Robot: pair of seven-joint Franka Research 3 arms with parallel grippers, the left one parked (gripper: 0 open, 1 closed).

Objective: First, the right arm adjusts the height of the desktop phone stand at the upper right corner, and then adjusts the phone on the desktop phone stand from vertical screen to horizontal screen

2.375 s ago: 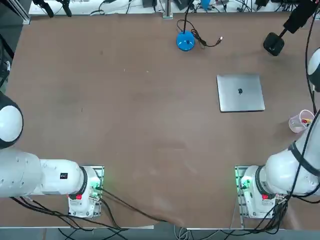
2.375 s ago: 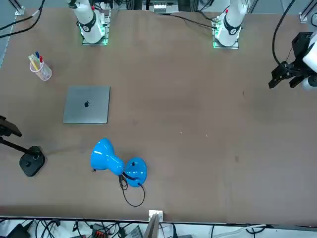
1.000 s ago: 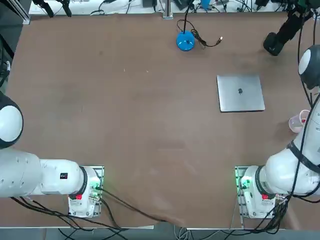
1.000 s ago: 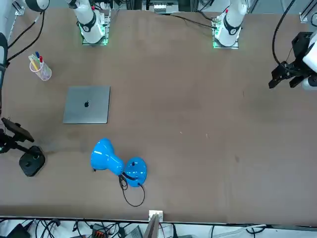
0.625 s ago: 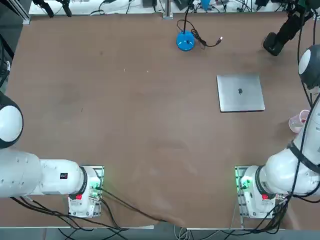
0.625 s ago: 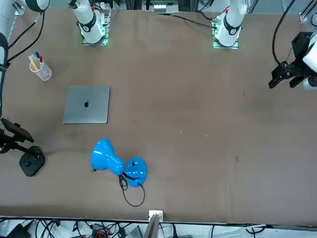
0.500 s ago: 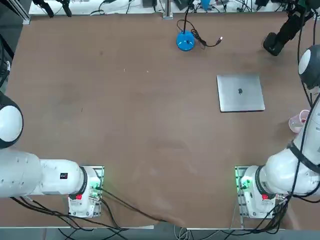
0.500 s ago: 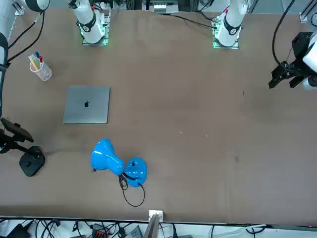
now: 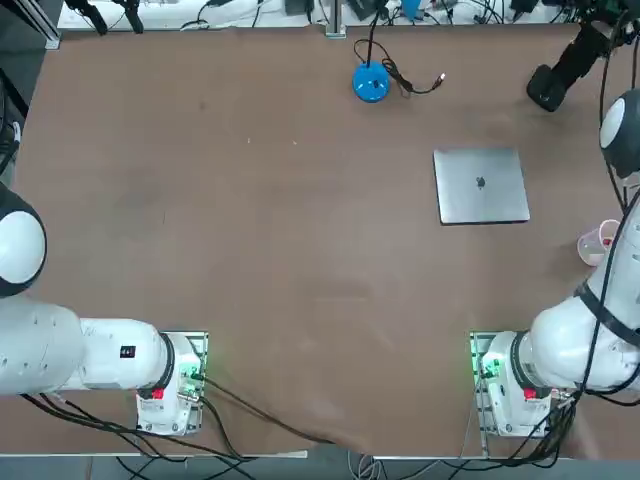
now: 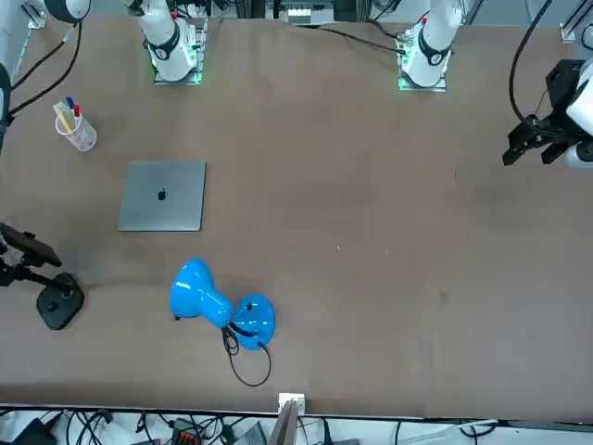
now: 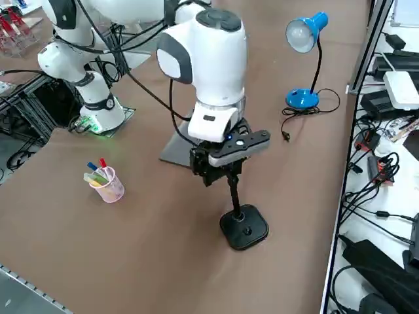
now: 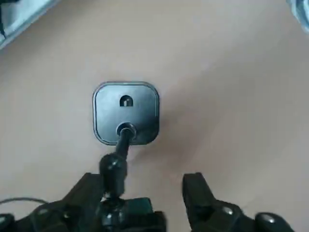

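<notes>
The black phone stand has its rounded base point(image 11: 244, 227) on the table's far right corner, also seen as the base point(image 9: 547, 88) and the base point(image 10: 60, 302). A thin pole point(image 11: 232, 191) rises to the stand's top, with no phone to be seen on it. My right gripper point(image 11: 213, 175) hangs at the top of the pole. In the wrist view the gripper point(image 12: 142, 186) is open, and the pole's ball joint point(image 12: 114, 166) sits between the fingers, close against one finger point(image 12: 85, 192); the base point(image 12: 126, 113) lies below.
A silver slab point(image 9: 481, 186) lies nearer the robot than the stand. A blue lamp point(image 9: 370, 82) with a loose cable stands at the far edge. A pen cup point(image 9: 600, 242) sits at the right edge. Cables and boxes point(image 11: 386, 98) crowd the bench beyond the table's edge.
Since 2.4 s ago the right arm has reached farther over the stand and the stand has stayed in place. Over the last second the right gripper has opened.
</notes>
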